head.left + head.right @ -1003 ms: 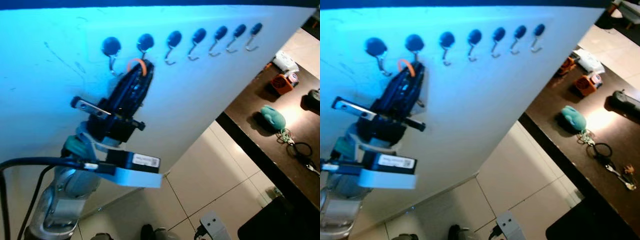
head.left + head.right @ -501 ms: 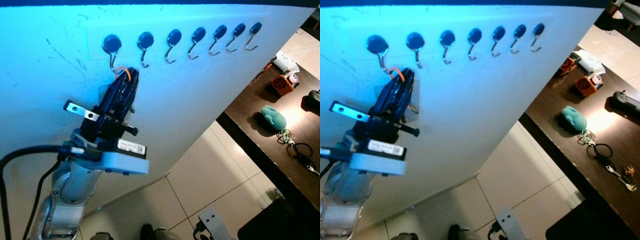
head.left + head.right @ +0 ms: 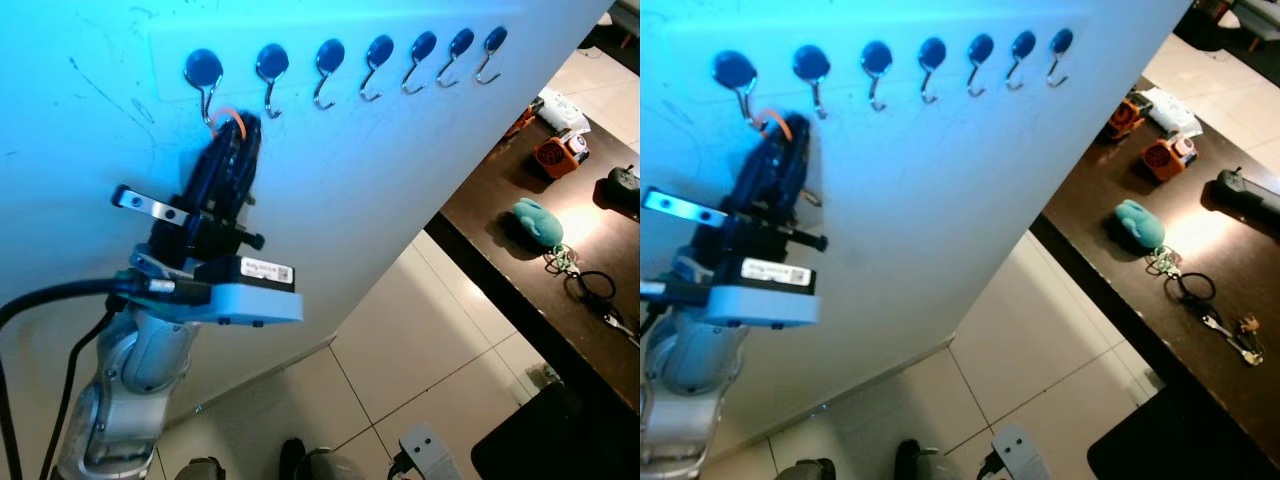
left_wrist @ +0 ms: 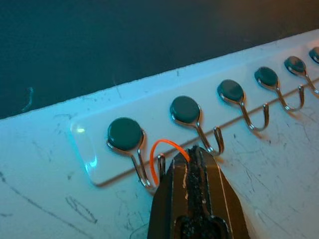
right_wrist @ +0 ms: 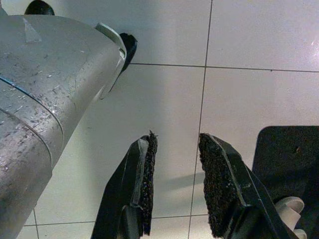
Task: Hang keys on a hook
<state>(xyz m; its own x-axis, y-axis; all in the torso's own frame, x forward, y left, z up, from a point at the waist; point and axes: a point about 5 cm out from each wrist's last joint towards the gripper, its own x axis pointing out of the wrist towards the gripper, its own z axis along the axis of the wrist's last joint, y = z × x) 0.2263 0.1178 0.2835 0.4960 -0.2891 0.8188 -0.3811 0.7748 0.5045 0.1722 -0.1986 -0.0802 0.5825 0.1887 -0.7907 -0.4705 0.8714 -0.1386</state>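
a white wall (image 3: 400, 190) leans across the head views, lit blue toward the left, with pale floor tiles (image 3: 400, 330) below it and a dark desk (image 3: 500, 260) at the right. a white strip (image 4: 99, 172) on the wall carries a row of seven metal hooks with dark round heads. the silver left arm (image 3: 135, 390) rises from the lower left, bent at the wrist, so the left claw (image 4: 195, 152) points up at the wall between the first hook (image 4: 130, 149) and the second hook (image 4: 195, 119) from the left. its black fingers are pressed tight together, pinching an orange key loop (image 4: 162, 149). the loop arcs up from the fingertips and comes down beside the upturned tip of the first hook; whether it is over the tip cannot be told. the keys themselves are hidden but for a bit showing past the right side of the fingers.

the right claw (image 5: 174, 164) hangs over the floor tiles beside the robot's silver body, its fingers a narrow gap apart and holding nothing.

on the desk lie a teal plush toy (image 3: 536, 220), a bunch of rings and keys (image 3: 1215, 320), and an orange object (image 3: 558, 152).
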